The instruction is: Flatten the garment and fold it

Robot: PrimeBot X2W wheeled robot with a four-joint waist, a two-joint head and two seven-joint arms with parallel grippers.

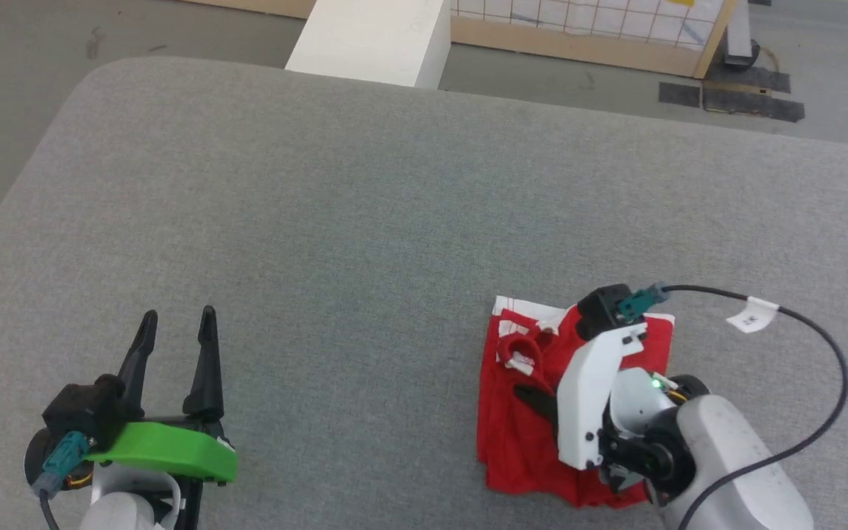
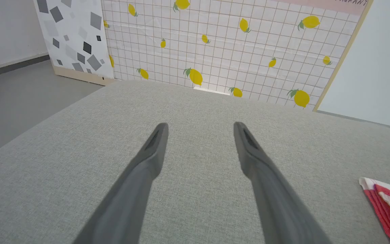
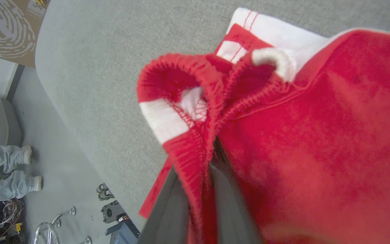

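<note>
The garment is a folded, roughly rectangular packet of bright red fabric with white trim, lying on the grey padded table at the lower right. My right gripper is down in it. In the right wrist view both dark fingers are shut on a fold of the red ribbed waistband, which loops up above them with a white stripe. My left gripper stands open at the lower left, apart from the cloth, with nothing between its fingers. A corner of the garment shows at the far right of the left wrist view.
A white block stands past the table's far edge, beside a lemon-patterned grid panel. A black cable with a white tag arcs over my right wrist. A person's legs and equipment are on the floor off one table side.
</note>
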